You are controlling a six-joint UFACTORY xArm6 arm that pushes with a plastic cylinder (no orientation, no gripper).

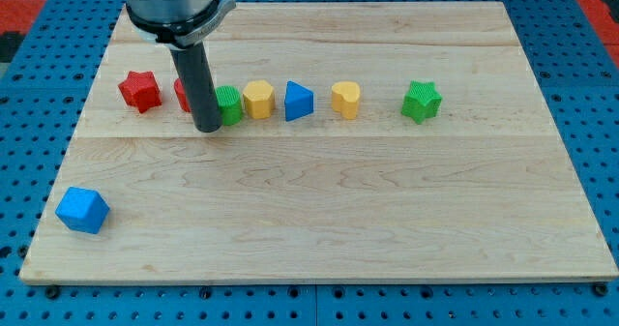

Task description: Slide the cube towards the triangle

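A blue cube (81,210) lies near the board's lower left corner. A blue triangle (299,102) stands in a row of blocks across the upper middle. My tip (208,128) is at the left part of that row, just in front of a green block (229,104) and a partly hidden red block (182,95). The tip is far up and to the right of the cube and left of the triangle.
The row also holds a red star (140,90), a yellow block (258,100), a yellow heart (346,100) and a green star (422,102). The wooden board (319,220) lies on a blue perforated table.
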